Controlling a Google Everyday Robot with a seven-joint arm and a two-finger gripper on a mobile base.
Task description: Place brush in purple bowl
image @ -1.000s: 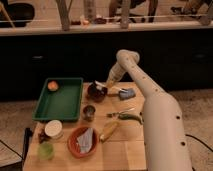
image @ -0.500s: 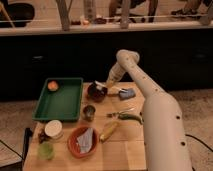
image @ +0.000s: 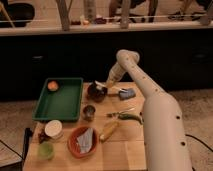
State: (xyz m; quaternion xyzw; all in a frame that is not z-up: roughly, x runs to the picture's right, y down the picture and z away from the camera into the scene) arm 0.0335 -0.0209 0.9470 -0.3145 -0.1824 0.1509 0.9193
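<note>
The purple bowl (image: 95, 92) sits at the far middle of the wooden table (image: 125, 150), right of the green tray. My gripper (image: 105, 85) hangs at the bowl's far right rim, at the end of the white arm (image: 150, 100). A pale, light-coloured piece that may be the brush (image: 101, 85) shows at the gripper, over the bowl's rim. I cannot tell whether it is held.
A green tray (image: 60, 100) with an orange fruit (image: 52, 85) lies at the left. A metal cup (image: 89, 111), an orange-red dish with a grey cloth (image: 82, 141), a white cup (image: 53, 128), a green cup (image: 45, 150), a corn cob (image: 108, 130), a green pepper (image: 130, 117) and a blue sponge (image: 127, 93) lie around.
</note>
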